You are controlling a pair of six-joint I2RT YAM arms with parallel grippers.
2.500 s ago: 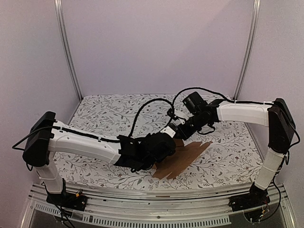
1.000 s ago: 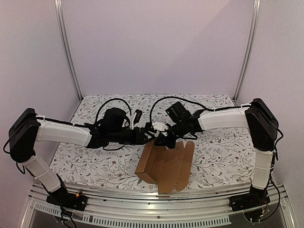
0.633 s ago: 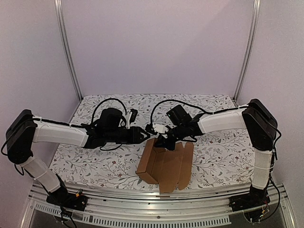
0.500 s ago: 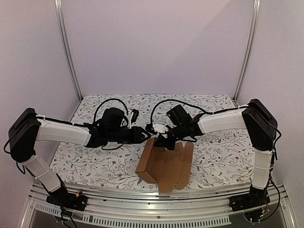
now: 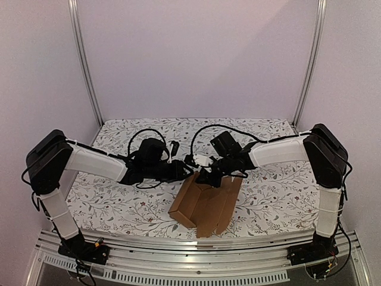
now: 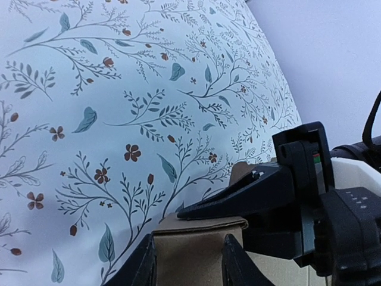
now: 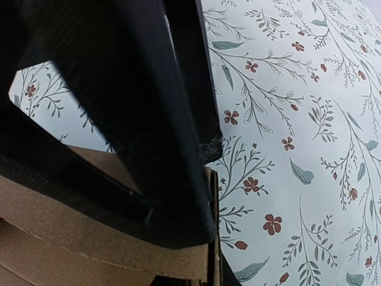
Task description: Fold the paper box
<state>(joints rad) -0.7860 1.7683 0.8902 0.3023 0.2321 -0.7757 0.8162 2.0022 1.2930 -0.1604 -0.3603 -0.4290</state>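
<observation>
Floral-print cloth covers the table (image 5: 107, 202). The left arm (image 5: 95, 162) and right arm (image 5: 280, 150) reach inward and meet at centre. The brown paper box (image 5: 205, 205), partly folded, lies mid-table toward the near edge, its far end raised. Right gripper (image 5: 204, 176): jaws clenched on the far flap. Left gripper (image 5: 187, 171): jaws straddle a cardboard wall; grip cannot be told.

Floral tablecloth (image 5: 119, 202), pale lilac back wall (image 5: 196, 53), two metal corner posts (image 5: 83, 65), slotted rail (image 5: 178, 262) in front
</observation>
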